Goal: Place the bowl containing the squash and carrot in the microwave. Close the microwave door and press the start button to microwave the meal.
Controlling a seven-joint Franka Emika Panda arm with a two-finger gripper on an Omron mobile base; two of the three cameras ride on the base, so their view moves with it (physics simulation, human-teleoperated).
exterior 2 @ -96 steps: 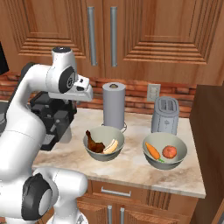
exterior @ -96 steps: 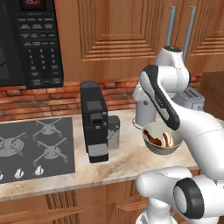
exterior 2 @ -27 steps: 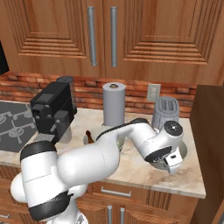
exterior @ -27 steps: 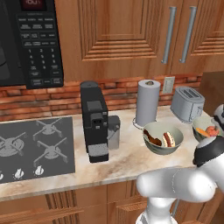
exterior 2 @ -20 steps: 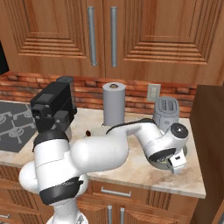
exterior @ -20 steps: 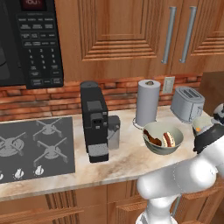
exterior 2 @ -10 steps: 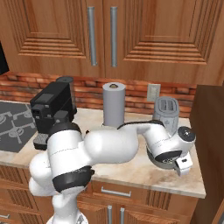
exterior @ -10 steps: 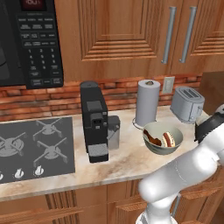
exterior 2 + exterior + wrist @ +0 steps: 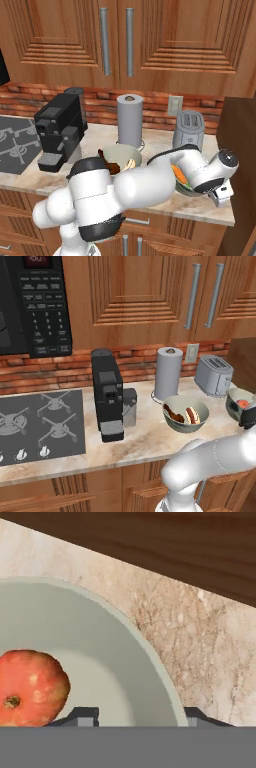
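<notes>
Hand view gives you the smooth, round, pale bowl (image 9: 125,662) on speckled beige stone counter (image 9: 210,657), its rim running between the two dark fingertips (image 9: 82,714) of the gripper (image 9: 135,716). One tip sits inside the rim, one outside; you cannot tell if they pinch it yet. Inside the bowl, left of the gripper, lies a mottled red-orange squash (image 9: 30,687).
</notes>
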